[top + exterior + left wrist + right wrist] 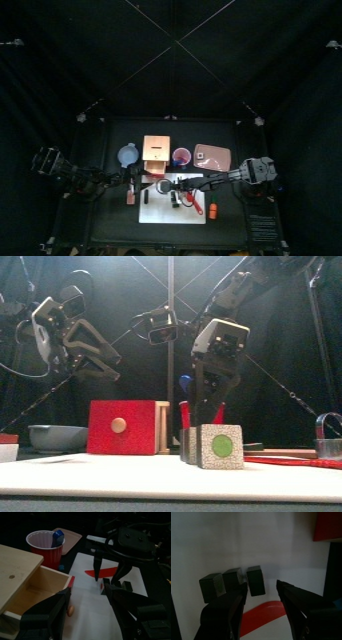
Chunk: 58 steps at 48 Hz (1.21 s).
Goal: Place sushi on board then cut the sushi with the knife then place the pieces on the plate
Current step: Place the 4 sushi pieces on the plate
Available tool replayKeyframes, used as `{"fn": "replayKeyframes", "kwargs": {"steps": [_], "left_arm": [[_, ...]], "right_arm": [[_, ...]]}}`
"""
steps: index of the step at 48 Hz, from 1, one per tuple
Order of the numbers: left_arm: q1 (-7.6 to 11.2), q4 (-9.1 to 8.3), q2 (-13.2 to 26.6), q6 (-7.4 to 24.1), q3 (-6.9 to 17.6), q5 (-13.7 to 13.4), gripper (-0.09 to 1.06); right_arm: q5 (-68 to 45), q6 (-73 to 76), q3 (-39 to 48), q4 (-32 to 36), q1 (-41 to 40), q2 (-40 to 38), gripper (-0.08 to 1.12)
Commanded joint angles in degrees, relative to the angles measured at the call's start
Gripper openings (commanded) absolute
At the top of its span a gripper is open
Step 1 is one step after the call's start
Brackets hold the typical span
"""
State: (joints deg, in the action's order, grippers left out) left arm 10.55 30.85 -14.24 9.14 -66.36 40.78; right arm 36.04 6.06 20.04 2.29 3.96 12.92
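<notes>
Dark green sushi roll (232, 583): three blocks, near the middle of the white cutting board (160, 210) (red knife (264, 609) lying flat beside them). Right gripper (259, 592): released, empty, just above the blocks. Left gripper (87, 590): released, empty, at the board's left edge.

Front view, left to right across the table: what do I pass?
In order: blue-grey bowl → wooden box with red drawer front → sushi roll → red knife lying flat → metal cutter.
</notes>
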Motion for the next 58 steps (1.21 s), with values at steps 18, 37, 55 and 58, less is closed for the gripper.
{"fn": "replayKeyframes", "kwargs": {"steps": [18,37,55,58], "left_arm": [[0.09,1.23,-0.2,0.1,0.4,-0.2,0.91],[0.09,2.46,-0.3,0.5,2.5,-2.3,0.91],[-0.35,-2.9,-0.1,0.5,4.4,-2.0,0.91],[-0.35,-2.9,0.0,0.5,4.2,-2.0,0.91]], "right_arm": [[-1.0,0.4,-0.7,-0.7,-1.4,0.1,0.62],[-0.3,8.9,16.7,-4.0,-7.3,-19.4,0.59],[-2.5,33.2,36.7,8.1,-28.8,-41.5,0.59],[-3.0,36.9,37.5,10.2,-33.6,-41.8,0.59]]}}
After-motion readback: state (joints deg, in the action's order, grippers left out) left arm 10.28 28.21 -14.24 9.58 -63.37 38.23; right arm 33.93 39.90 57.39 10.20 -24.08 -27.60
